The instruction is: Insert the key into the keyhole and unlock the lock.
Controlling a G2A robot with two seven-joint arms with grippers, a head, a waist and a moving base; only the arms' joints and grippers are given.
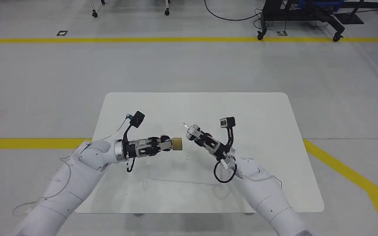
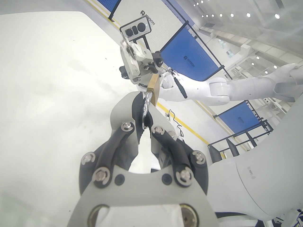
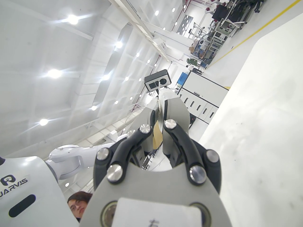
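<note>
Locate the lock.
Top view: the lock is over the middle of the table, its shackle clamped in the left gripper, brass body facing the right gripper close by.

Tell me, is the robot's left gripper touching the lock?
Touching. The left wrist view shows the left gripper pinched shut on the silver loop of the lock, with no gap between them.

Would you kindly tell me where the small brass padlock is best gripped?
By its steel shackle, from the loop end, as the left gripper does: the loop fits between fingers and leaves the brass body's far end free for the key.
</note>
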